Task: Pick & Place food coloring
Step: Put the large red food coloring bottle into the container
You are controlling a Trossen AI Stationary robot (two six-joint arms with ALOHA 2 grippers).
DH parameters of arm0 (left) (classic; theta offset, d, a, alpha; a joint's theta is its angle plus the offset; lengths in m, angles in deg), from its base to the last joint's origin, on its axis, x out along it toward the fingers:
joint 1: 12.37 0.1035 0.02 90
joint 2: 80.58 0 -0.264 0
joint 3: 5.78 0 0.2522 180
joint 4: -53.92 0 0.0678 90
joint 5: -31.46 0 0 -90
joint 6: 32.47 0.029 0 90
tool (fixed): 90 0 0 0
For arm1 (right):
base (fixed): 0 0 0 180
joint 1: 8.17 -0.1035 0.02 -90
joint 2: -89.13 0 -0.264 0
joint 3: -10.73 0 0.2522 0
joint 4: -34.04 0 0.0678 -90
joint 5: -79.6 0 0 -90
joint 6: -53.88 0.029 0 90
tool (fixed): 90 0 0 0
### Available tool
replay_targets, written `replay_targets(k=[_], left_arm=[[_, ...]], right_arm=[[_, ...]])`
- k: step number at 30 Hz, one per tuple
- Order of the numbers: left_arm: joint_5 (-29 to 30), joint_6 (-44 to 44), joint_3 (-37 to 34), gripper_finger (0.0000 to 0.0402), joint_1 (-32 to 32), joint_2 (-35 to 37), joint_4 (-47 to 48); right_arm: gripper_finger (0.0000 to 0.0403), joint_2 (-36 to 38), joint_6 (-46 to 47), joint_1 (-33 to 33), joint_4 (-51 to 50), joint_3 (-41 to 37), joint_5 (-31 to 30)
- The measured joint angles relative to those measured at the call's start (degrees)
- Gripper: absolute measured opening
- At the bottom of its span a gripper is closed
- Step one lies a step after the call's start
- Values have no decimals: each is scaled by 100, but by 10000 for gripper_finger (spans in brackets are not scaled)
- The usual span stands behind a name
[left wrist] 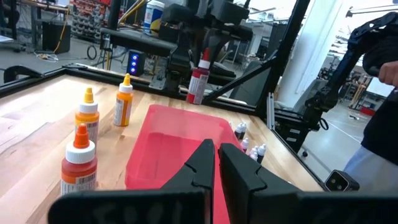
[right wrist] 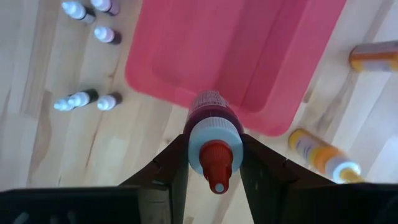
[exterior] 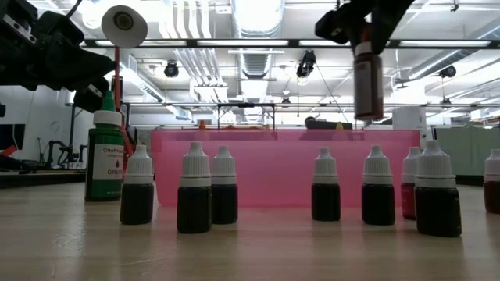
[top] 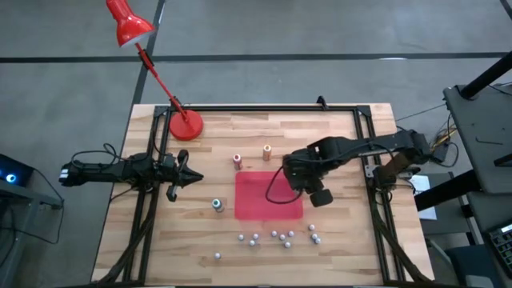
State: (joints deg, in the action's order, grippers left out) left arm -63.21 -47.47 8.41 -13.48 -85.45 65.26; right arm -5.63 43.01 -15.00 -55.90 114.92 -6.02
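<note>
Reading the green bottle [exterior: 104, 156], I make out "GREEN". My right claw [right wrist: 214, 163] is clamped on one red food coloring bottle [right wrist: 213, 134], lifted over the pink tray [right wrist: 249, 50]; two orange bottles [left wrist: 124, 99] stand beyond it. Left claw [left wrist: 214, 163] pressed together.

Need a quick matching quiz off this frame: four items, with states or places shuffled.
Items:
1. red bottle
2. green bottle
3. left gripper
4. red desk lamp

States or places:
a. shut and empty, at the table's left
b. base on a table corner
c. held in the air by the right gripper
d. standing on the table beside the red tray

Pairs: 1-c, 2-d, 3-a, 4-b
</note>
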Motion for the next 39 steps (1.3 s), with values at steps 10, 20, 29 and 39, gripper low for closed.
replay_targets(k=[10,20,29,39], left_arm=[[0,0,0,0,-2,0,0],[2,2,-2,0,0,0,2],[0,0,0,0,0,0,9],[0,0,0,0,0,-4,50]], right_arm=[[111,-901,-366,189,24,1054,-2],[111,-1708,-648,384,38,1874,0],[111,-2166,-878,611,424,2015,-2],[111,-2173,-1136,749,689,1406,-4]])
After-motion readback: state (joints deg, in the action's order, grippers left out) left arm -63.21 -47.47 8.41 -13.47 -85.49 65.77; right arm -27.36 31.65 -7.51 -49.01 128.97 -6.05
